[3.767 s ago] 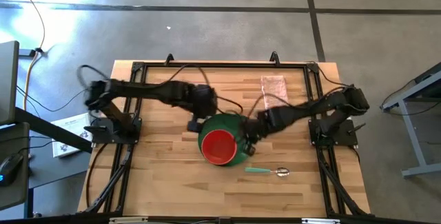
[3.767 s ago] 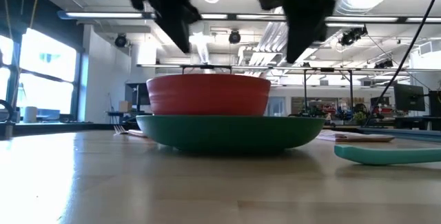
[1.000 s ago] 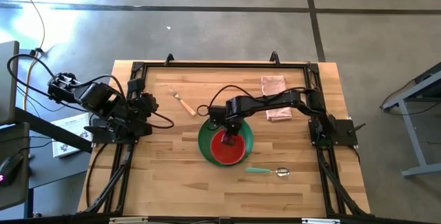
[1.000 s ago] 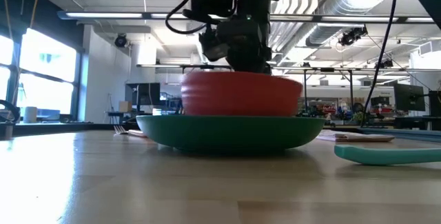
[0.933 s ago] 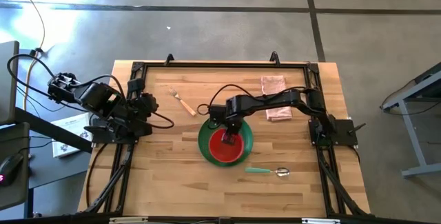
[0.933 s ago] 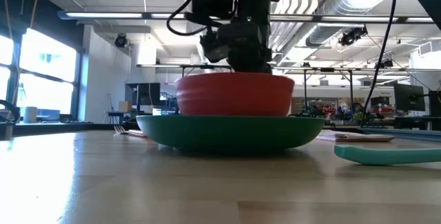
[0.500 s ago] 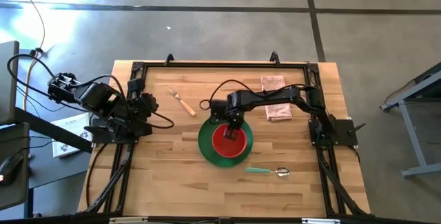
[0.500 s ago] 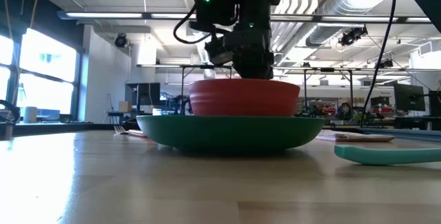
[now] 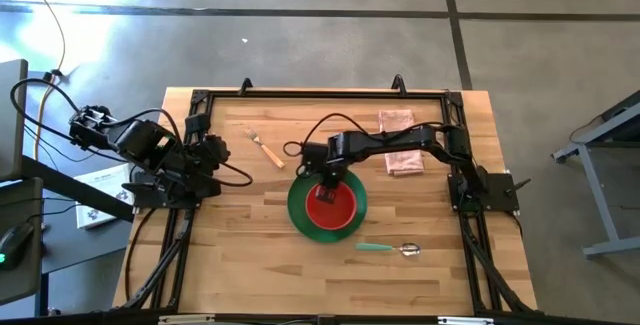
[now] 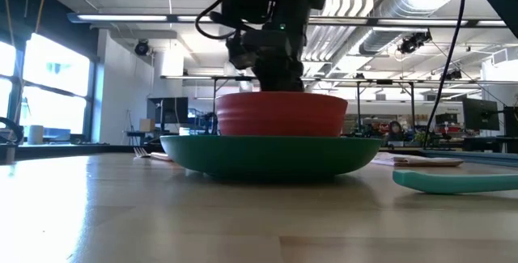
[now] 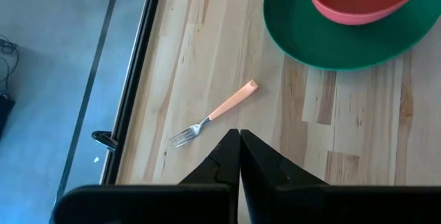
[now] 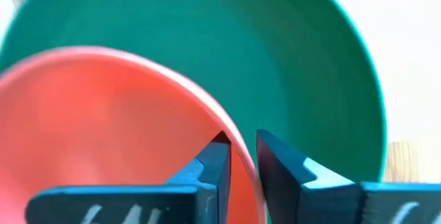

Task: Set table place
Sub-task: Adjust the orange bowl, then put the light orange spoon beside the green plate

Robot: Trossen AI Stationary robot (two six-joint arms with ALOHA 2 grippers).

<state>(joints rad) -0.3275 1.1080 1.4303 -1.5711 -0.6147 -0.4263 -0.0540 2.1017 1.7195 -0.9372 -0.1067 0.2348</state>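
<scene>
Smooth matt red bowl [image 9: 333, 206] on green plate [image 9: 300, 215], wooden plank table [image 9: 240, 265]

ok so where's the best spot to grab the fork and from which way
Probably the fork by its peach handle, coming straight down with the fingers across its narrow width. It lies flat and alone on the table, left of the green plate, so nothing crowds it. The left gripper, shut, is nearest.
</scene>
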